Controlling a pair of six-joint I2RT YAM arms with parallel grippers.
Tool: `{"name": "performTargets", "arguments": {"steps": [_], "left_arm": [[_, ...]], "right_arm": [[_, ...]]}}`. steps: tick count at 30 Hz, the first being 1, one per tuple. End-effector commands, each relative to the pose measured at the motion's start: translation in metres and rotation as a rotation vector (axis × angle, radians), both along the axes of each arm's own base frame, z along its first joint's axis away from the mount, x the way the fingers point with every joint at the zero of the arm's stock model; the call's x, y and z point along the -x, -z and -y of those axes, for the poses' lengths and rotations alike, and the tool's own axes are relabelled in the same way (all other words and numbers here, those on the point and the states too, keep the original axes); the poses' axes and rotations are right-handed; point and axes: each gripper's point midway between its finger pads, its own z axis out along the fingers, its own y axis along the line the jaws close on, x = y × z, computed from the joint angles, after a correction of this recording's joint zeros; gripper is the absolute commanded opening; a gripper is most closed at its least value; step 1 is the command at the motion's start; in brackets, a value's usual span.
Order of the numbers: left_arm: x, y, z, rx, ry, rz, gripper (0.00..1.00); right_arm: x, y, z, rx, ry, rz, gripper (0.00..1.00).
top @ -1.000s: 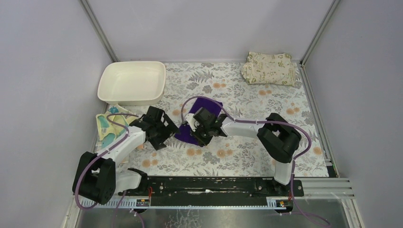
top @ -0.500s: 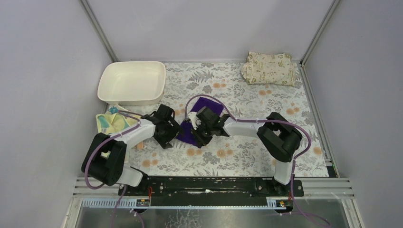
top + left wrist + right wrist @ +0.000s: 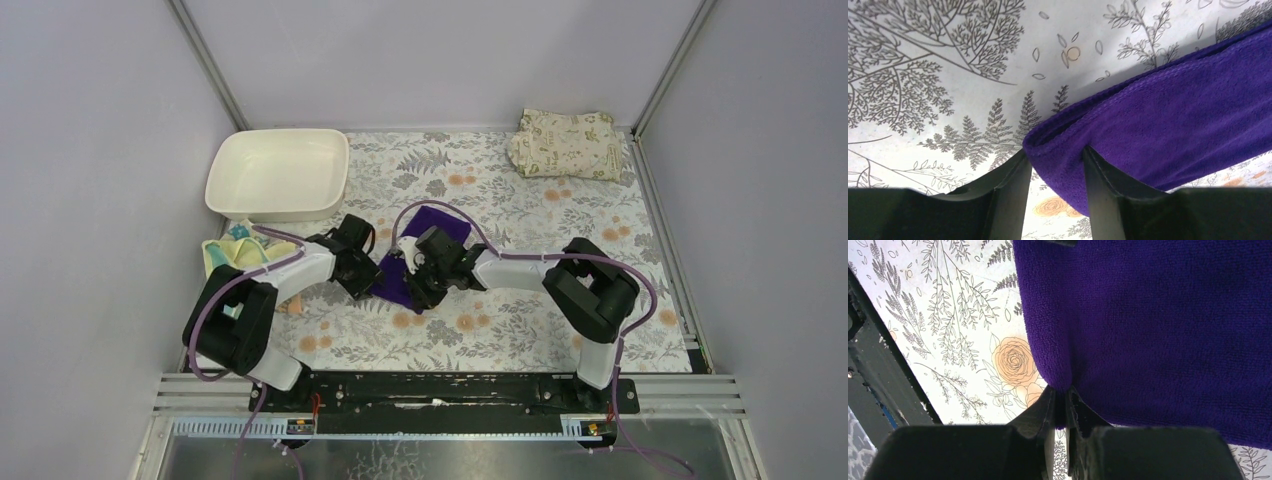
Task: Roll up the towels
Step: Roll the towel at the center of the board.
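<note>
The dark purple towel (image 3: 441,221) lies mid-table on the floral cloth, its near end folded over and lifted. My left gripper (image 3: 373,274) comes at that end from the left. In the left wrist view the left gripper (image 3: 1054,156) has the towel's (image 3: 1188,110) thick folded corner between its fingers, touching both tips. My right gripper (image 3: 411,281) meets the same end from the right. The right gripper (image 3: 1060,391) is shut on a pinch of the purple towel's (image 3: 1158,325) edge. A pale yellow towel with teal marks (image 3: 224,257) lies crumpled at the left wall.
A white basin (image 3: 278,173) stands at the back left, just behind the yellow towel. A folded beige leaf-printed cloth (image 3: 567,143) lies in the back right corner. Grey walls close in both sides. The black base rail (image 3: 440,385) runs along the near edge.
My left arm has moved slightly down and in at the purple towel's folded end, and its jaws have narrowed around the fold. The right gripper has kept its pinch.
</note>
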Motion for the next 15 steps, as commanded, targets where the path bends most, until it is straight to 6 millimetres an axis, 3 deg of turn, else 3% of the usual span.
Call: {"name": "performTargets", "arguments": {"steps": [1, 10, 15], "left_arm": [[-0.007, 0.023, -0.028, -0.179, -0.036, -0.012, 0.40], [-0.010, 0.021, -0.033, -0.227, -0.016, -0.031, 0.14], [-0.015, 0.012, -0.038, -0.267, 0.010, -0.020, 0.12]], "right_arm": [[0.010, -0.010, 0.001, -0.031, -0.008, -0.028, 0.08], [0.013, -0.014, 0.001, -0.051, 0.000, -0.043, 0.08], [0.014, -0.018, 0.002, -0.100, 0.023, -0.102, 0.07]]}}
